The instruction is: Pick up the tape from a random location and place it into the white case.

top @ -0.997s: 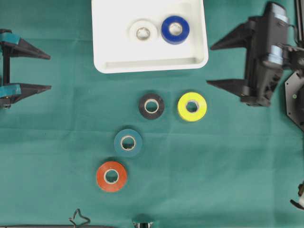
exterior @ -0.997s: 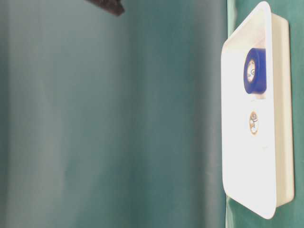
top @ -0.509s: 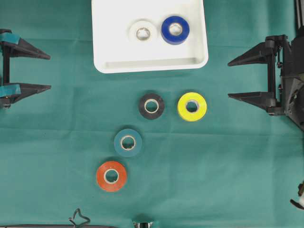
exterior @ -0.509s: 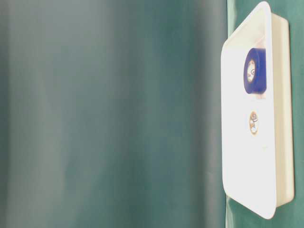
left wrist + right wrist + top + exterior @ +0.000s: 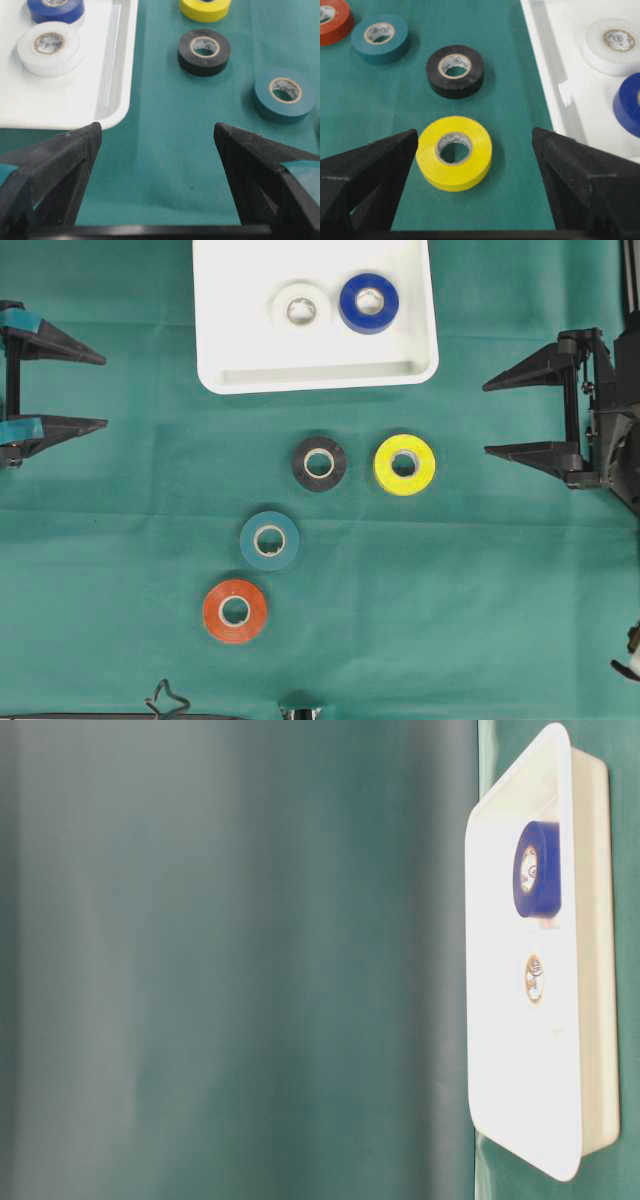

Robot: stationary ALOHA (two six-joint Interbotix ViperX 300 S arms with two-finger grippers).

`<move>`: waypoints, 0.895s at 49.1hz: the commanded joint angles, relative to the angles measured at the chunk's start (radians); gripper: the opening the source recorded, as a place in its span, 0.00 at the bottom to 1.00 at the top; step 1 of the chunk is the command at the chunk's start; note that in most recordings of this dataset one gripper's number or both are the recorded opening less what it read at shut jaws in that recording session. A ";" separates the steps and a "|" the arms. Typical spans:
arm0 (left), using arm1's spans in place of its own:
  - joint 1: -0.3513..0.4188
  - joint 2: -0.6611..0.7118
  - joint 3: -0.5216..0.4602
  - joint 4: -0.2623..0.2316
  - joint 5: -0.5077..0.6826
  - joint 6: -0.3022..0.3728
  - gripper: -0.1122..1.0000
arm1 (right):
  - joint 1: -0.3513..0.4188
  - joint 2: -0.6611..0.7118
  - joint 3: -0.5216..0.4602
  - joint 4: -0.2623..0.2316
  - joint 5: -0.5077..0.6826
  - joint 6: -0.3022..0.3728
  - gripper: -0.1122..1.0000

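Overhead: six tape rolls (image 5: 404,464); one white case (image 5: 315,373)

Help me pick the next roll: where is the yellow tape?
In the overhead view, the yellow tape roll lies on the green cloth right of the black tape roll, below the white plastic case.

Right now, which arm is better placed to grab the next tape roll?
Probably right. The right gripper is open, facing the yellow tape roll, the nearest roll to either gripper. The left gripper is open too, but farther from every loose roll.
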 commanded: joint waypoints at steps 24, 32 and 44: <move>-0.018 0.003 -0.009 -0.002 -0.008 -0.005 0.96 | -0.008 0.003 -0.014 0.002 -0.012 -0.003 0.91; -0.074 0.002 -0.011 -0.002 -0.009 -0.009 0.96 | -0.008 0.002 -0.015 0.002 -0.012 -0.003 0.90; -0.190 -0.006 -0.014 -0.002 -0.034 -0.011 0.96 | -0.008 0.000 -0.018 0.002 -0.011 -0.003 0.91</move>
